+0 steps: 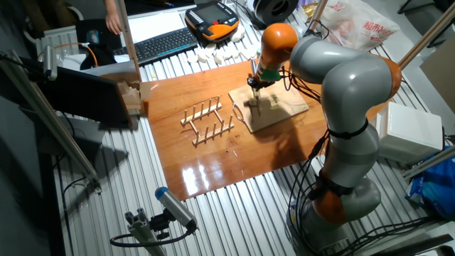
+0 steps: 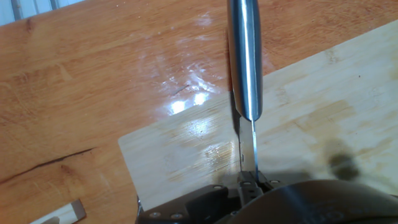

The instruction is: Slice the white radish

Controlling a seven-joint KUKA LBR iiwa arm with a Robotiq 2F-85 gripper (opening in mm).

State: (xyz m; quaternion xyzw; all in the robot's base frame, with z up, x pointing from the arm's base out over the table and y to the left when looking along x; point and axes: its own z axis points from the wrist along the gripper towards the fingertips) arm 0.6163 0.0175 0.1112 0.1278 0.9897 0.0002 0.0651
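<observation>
On the table (image 1: 213, 167), at the left, stands a wooden rack (image 1: 207, 121), and behind it lies a scatter of white blocks (image 1: 213, 53); neither is mine to cut. Right of the rack my claw (image 2: 250, 182) is closed narrow on a steel knife (image 2: 247, 62), which hangs over the near-left part of the board (image 2: 311, 124).

I cannot find the radish in either view. If it is on the board, it is hidden under my hand or too pale to tell from the light wood.

I judge it a small, light piece: firm and crisp rather than soft, with a smooth, probably damp skin. It should cut cleanly but will skid or tip under a slanted push. I have no second hand to pin it, so my only grip is on the knife. The radish should lie flat side down, with the blade coming straight down across its middle, slowly, so it does not shoot off to the right.
</observation>
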